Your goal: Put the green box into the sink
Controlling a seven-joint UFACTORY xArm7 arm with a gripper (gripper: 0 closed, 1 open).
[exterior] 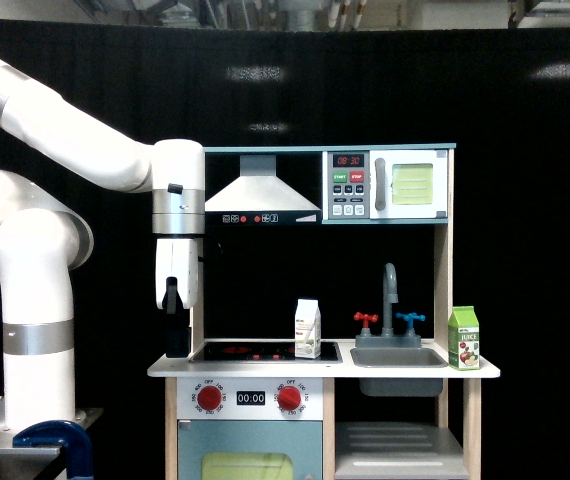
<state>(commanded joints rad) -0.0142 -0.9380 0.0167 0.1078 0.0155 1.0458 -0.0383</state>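
green box (464, 338) stood upright at the far end of the toy kitchen's worktop (265, 368) on the exterior view's right, just beside the sink (398, 357) and not in it; its white "juice" label and apple picture faced the camera. the sink, a grey basin set into the worktop, carried a grey faucet (390, 296) with a red tap handle (365, 320) and a blue tap handle (409, 320) behind it. a white milk carton (308, 328) stood upright between the black stovetop (255, 351) and the sink, at the stovetop's edge. the white arm (65, 150) reached in from the exterior view's left, its wrist pointing down, with the tool (176, 340) hanging at the worktop's opposite end, well apart from the green box. the dark fingers merged with the black backdrop, so whether the tool was wide or narrow could not be told; nothing was seen in it. above, a range hood (262, 195) and a toy microwave (385, 185) topped the unit.
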